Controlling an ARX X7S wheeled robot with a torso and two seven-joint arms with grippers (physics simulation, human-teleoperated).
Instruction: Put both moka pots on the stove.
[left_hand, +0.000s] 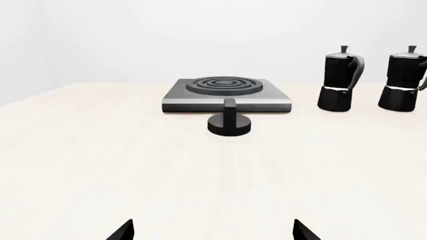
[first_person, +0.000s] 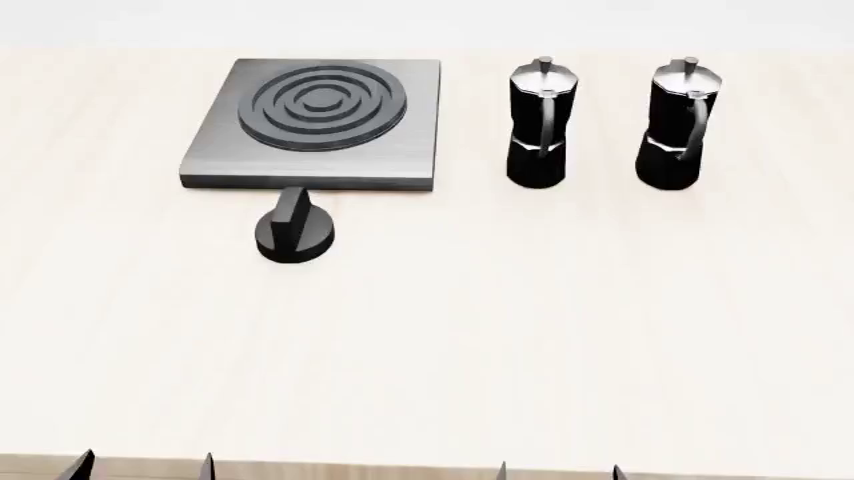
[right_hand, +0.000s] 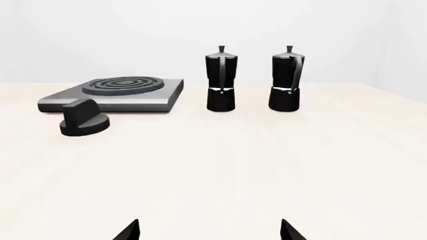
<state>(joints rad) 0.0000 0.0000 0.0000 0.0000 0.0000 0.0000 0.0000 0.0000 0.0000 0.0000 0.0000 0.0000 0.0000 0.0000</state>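
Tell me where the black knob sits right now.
In the head view the black knob stands on the table, just in front of the stove near its front edge, left of both moka pots.

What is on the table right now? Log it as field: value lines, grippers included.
stove: bare burner, nothing on it
knob: on the table in front of the stove
near moka pot: upright, right of the stove
far moka pot: upright, further right
left gripper: open, holds nothing
right gripper: open, holds nothing
task: neither pot moved yet
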